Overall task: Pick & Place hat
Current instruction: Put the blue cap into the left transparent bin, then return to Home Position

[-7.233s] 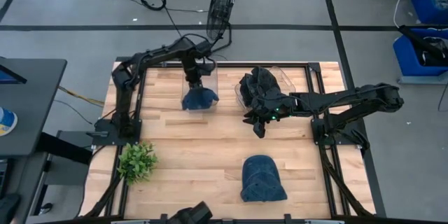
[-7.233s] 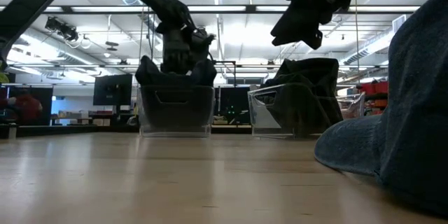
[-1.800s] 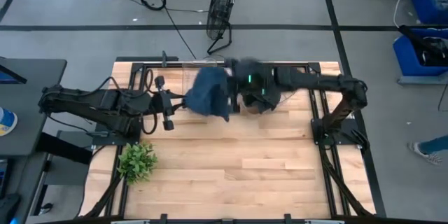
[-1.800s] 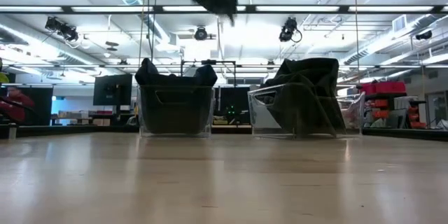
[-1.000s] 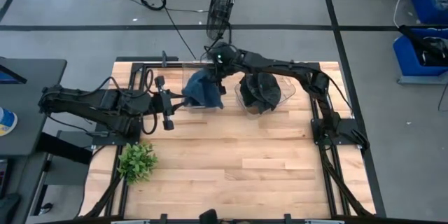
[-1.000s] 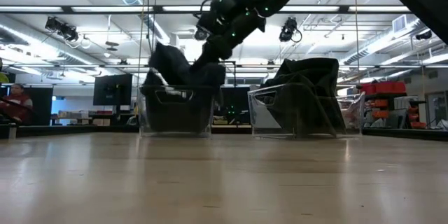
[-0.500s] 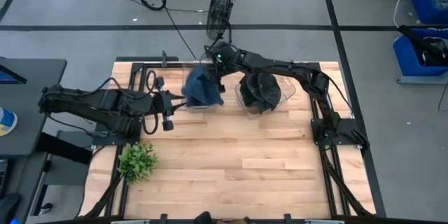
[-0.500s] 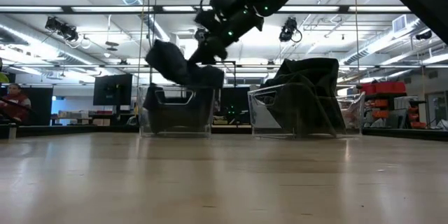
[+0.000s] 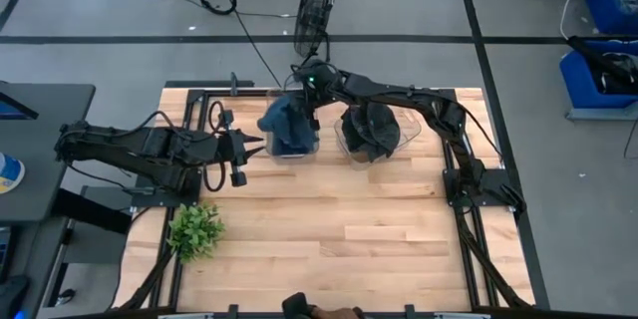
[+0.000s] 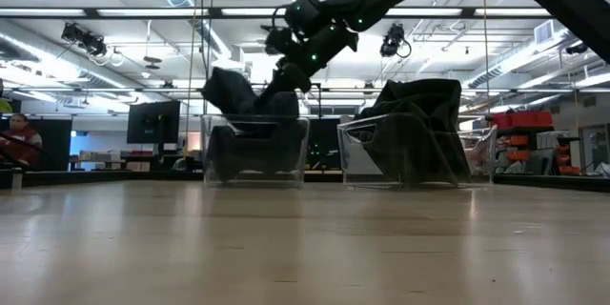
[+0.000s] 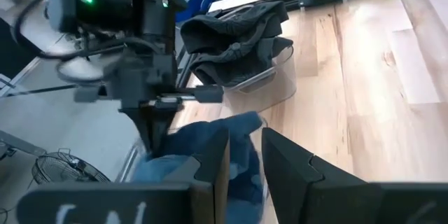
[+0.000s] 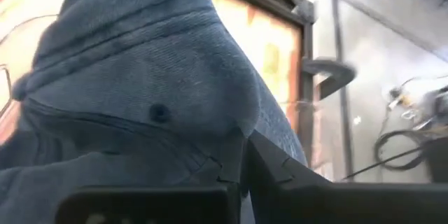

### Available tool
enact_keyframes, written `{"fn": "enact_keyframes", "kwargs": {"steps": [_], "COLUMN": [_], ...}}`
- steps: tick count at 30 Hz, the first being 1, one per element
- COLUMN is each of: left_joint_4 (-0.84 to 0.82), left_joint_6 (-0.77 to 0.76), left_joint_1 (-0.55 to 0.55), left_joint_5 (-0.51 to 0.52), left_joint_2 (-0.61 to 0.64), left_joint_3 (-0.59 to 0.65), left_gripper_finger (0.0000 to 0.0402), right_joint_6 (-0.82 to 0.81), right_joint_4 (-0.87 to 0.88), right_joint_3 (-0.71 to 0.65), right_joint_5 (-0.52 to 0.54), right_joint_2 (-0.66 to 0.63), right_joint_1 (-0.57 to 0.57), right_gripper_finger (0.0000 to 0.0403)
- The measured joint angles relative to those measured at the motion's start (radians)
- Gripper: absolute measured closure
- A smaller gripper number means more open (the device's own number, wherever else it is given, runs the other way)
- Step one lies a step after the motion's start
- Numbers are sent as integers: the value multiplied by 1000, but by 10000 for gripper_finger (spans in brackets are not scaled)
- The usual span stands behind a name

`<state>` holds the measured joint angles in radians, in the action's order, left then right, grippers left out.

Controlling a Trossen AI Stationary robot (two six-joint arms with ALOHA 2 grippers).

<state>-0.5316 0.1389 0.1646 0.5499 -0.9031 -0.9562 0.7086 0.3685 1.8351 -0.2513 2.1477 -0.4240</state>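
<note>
A blue denim hat stands in the left clear bin at the table's far side, its top sticking up above the rim. My right gripper reaches over from the right and is shut on it; its wrist view is filled with the hat's crown. My left gripper hangs open just left of that bin and points at it, touching nothing. Its wrist view shows the hat past the open fingers. My right gripper pinches a fold of the hat's crown cloth between its two fingers, not far from the top button. The fingers come slanting down from above and from the far right. The hat's lower part sits inside the bin, below the fingers.
A second clear bin heaped with dark hats stands right of the first. A small green plant is near the left front. A black frame runs along the table's sides, and a fan stands on the floor beyond.
The blue hat that lay on the table at the right front has been brought over to the left bin. The bin has slid a little toward the table's right edge.
</note>
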Motion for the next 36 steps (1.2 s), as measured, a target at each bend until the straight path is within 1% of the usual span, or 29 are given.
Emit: {"fn": "enact_keyframes", "kwargs": {"steps": [5,8,14,19,21,25,27,29,31,33,36], "left_joint_4": [-30,-41,-45,-45,-45,-49,-52,-51,-47,-50,-48], "left_joint_6": [-33,-50,-76,-77,-80,-121,-133,-136,-143,-162,-178], "left_joint_1": [0,0,0,0,0,0,4,9,10,10,10], "left_joint_5": [0,0,-3,-3,-3,-3,-4,-4,-3,2,5], "left_joint_2": [0,0,0,0,0,0,1,11,29,56,119], "left_joint_3": [0,0,0,0,0,0,0,0,0,0,0], "left_gripper_finger": [314,314,314,314,314,314,314,314,314,314,314], "right_joint_6": [-16,-11,9,8,8,-7,-58,-161,-277,-371,-453], "right_joint_4": [48,76,169,255,286,406,493,581,677,768,869], "right_joint_3": [-2,-2,-2,-2,-2,-2,-2,-1,-1,-1,-1], "right_joint_5": [12,66,230,278,318,457,527,573,581,564,551], "right_joint_2": [5,-3,-38,-84,-111,-191,-248,-307,-371,-440,-544], "right_joint_1": [5,12,39,78,101,157,190,228,260,290,322], "right_gripper_finger": [367,342,292,271,269,269,274,282,291,300,311]}}
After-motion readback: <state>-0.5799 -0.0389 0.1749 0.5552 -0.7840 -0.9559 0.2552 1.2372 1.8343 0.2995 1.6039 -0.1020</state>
